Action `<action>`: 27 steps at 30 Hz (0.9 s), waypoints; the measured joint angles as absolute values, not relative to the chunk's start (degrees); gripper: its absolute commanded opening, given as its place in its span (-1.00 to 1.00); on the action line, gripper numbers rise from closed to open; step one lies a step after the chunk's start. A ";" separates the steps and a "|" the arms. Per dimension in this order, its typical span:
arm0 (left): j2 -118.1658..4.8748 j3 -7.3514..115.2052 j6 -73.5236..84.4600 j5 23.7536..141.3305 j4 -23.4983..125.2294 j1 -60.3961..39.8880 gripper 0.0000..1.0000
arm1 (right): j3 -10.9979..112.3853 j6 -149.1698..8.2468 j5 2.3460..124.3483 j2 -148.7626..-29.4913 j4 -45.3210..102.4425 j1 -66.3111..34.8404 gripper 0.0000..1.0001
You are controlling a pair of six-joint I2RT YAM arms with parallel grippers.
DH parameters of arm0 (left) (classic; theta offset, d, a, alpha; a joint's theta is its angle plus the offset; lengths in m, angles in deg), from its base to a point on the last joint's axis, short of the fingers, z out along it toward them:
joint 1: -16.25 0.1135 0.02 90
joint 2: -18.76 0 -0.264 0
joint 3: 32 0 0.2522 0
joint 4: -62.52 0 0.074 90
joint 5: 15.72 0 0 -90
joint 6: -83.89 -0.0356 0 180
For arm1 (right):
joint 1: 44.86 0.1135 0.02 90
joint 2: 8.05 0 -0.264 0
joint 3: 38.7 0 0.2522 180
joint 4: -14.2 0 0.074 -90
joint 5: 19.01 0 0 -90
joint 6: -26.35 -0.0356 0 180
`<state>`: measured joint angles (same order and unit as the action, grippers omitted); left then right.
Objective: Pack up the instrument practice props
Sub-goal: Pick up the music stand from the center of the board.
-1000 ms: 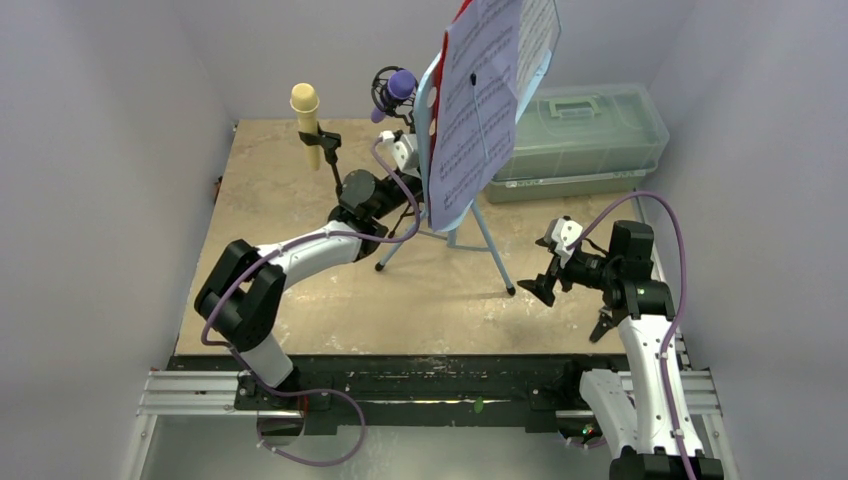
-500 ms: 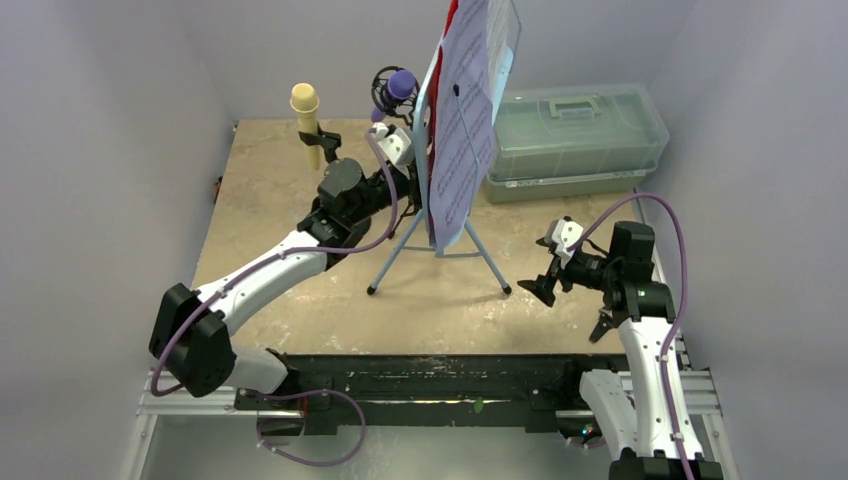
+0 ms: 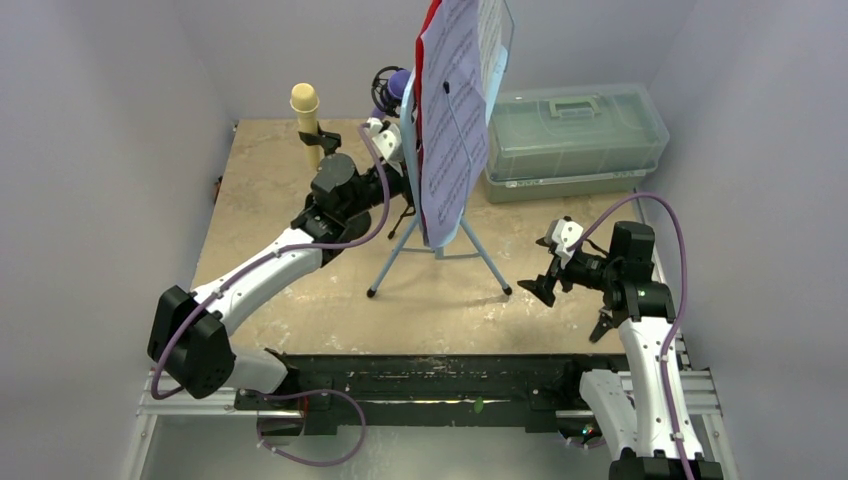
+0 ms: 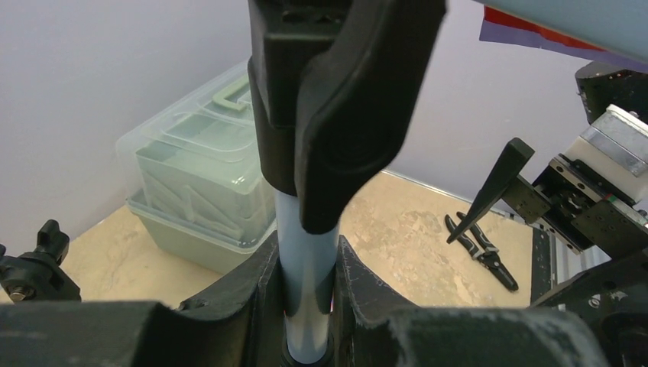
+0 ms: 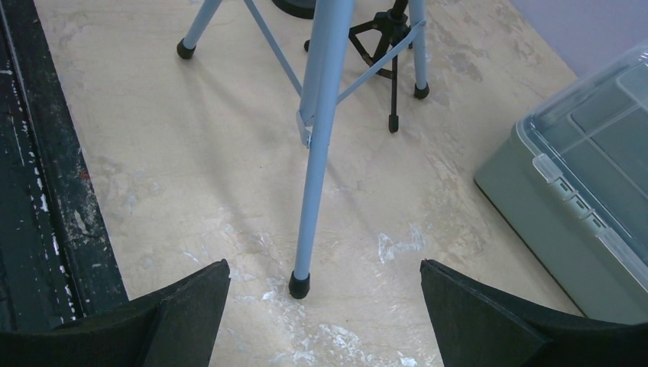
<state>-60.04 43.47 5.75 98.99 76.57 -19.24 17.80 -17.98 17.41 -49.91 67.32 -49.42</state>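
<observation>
Our left gripper (image 4: 306, 294) pinches pole of light-blue tripod music rest (image 5: 317, 145); right gripper (image 5: 321, 279) spread wide. We risk tipping top-heavy rest, shedding printed sheet music (image 3: 452, 130), striking purple microphone (image 3: 400, 84).

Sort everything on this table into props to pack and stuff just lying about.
To pack: music stand, sheet music, red folder, cream microphone, purple microphone, cream mic's black holder, purple mic's black holder.
Lying about: plastic box, pliers.
</observation>
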 measured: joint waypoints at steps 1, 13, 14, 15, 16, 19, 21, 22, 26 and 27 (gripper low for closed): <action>-60.04 43.69 5.70 99.65 76.16 -19.13 -1.00 | 17.80 -17.98 17.41 -49.91 67.32 -49.42 0.98; -60.02 49.24 4.74 105.63 66.54 -19.04 -1.00 | 17.80 -17.98 17.41 -49.91 67.32 -49.42 0.98; -59.98 49.59 4.61 105.79 65.95 -19.04 -1.00 | 17.80 -17.98 17.41 -49.91 67.32 -49.42 0.98; -59.96 49.96 4.37 105.83 65.12 -19.04 -1.00 | 17.80 -17.98 17.43 -49.91 67.32 -49.42 0.98; -59.91 50.25 4.11 105.96 64.36 -19.04 -1.00 | 17.80 -17.98 17.43 -49.91 67.34 -49.42 0.98; -59.43 50.55 3.69 106.47 62.72 -19.04 -1.00 | 17.80 -17.98 17.41 -49.91 67.32 -49.44 0.98; -58.78 50.55 3.69 106.73 61.69 -19.04 -1.00 | 17.80 -17.98 17.43 -49.91 67.32 -49.42 0.98; -58.27 50.55 3.76 106.73 61.01 -19.04 -1.00 | 17.80 -17.98 17.43 -49.91 67.32 -49.42 0.98; -55.39 50.31 4.46 106.81 58.74 -19.04 -1.00 | 17.80 -17.98 17.41 -49.91 67.32 -49.42 0.98; -54.54 50.31 4.72 106.81 58.19 -19.04 -1.00 | 17.80 -17.98 17.43 -49.91 67.32 -49.42 0.98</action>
<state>-54.54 50.31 4.72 106.81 58.19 -19.04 17.80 -17.98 17.43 -49.91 67.32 -49.42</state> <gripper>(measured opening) 0.218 0.987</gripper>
